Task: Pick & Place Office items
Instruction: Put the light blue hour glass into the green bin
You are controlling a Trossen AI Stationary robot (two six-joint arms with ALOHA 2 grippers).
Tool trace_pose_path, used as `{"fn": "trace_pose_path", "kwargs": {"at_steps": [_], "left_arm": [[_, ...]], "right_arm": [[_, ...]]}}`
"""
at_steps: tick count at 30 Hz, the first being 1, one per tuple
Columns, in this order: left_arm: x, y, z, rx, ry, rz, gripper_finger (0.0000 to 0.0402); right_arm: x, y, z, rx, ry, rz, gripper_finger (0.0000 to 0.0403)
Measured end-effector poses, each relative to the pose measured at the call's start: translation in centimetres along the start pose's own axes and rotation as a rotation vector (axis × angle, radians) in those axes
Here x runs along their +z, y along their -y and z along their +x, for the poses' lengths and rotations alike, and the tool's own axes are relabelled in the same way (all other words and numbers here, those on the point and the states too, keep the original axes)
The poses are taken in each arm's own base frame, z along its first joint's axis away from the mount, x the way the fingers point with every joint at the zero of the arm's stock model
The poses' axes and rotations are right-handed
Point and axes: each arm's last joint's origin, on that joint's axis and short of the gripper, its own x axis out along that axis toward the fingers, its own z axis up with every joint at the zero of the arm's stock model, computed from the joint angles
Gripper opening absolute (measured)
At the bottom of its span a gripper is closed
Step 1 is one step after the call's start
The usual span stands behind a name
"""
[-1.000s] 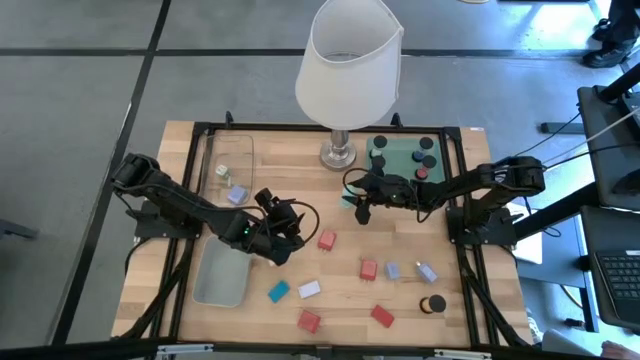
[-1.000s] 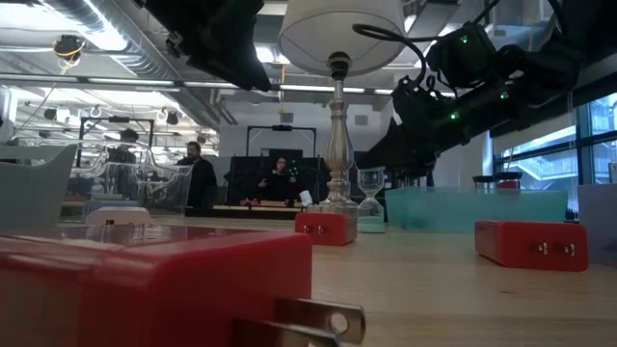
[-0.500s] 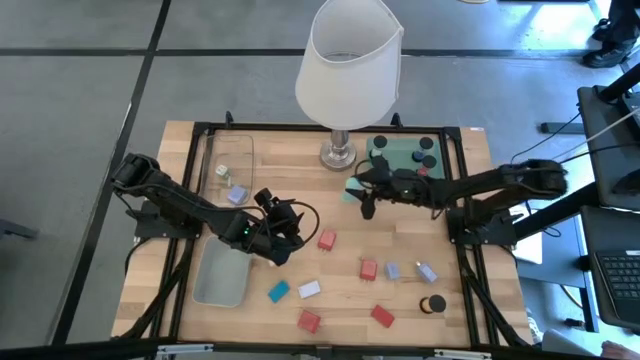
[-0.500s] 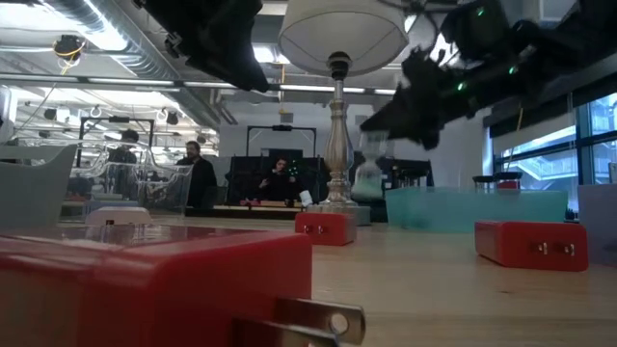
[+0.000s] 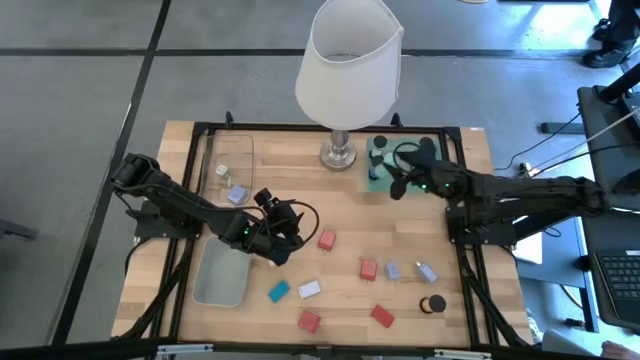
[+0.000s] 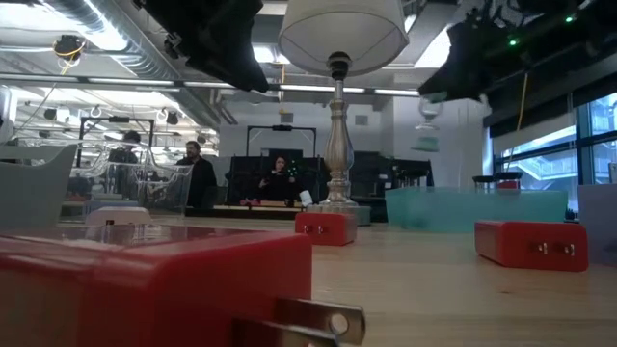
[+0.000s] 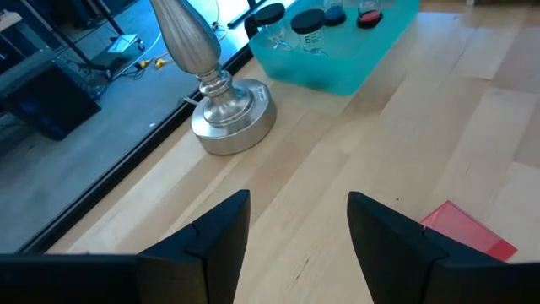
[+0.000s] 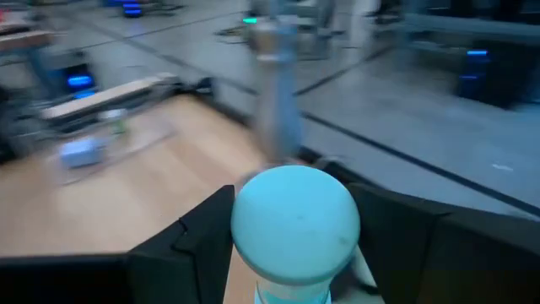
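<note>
Mint-capped and clear in the middle, a small hourglass-like piece [image 8: 294,228] sits clamped between the right gripper's [image 5: 398,183] jaws, carried above the left edge of the green mat [image 5: 374,158] in the upper middle of the high view; in the low view the same piece [image 6: 427,123] hangs in the air at upper right, well clear of the table [image 5: 340,235]. Black caps [image 5: 428,160] already stand on the mat, so the step in hand looks like setting this one among them. To do it well, the arm should probably line up over a bare patch of the mat, away from the standing caps and from the lamp base [image 5: 338,154] just to the left, then lower straight down and keep the piece upright until its foot rests before parting the jaws. Left gripper [image 5: 283,228] waits near the middle left of the high view, jaws apart and holding nothing, with a red block [image 5: 326,240] just to its right. More red, teal and lavender blocks [image 5: 369,270] lie scattered across the lower part of the table, still to be gathered.
</note>
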Motion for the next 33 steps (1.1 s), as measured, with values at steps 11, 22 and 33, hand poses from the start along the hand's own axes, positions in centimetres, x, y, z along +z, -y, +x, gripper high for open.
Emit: {"fn": "trace_pose_path", "kwargs": {"at_steps": [11, 22, 33], "left_arm": [[0.0, 0.0, 0.0, 0.003, 0.002, -0.012, 0.0194], [0.0, 0.0, 0.0, 0.003, 0.002, -0.009, 0.0194], [-0.1, -0.1, 0.0, 0.003, -0.004, 0.015, 0.0194]], "right_arm": [[-1.2, 2.1, 1.0, -0.323, -0.06, 0.083, 0.0201], [-3.5, 5.1, 6.2, -0.51, -0.187, 0.177, 0.0201], [-5.7, 7.9, 9.8, -0.612, -0.247, 0.198, 0.0206]]}}
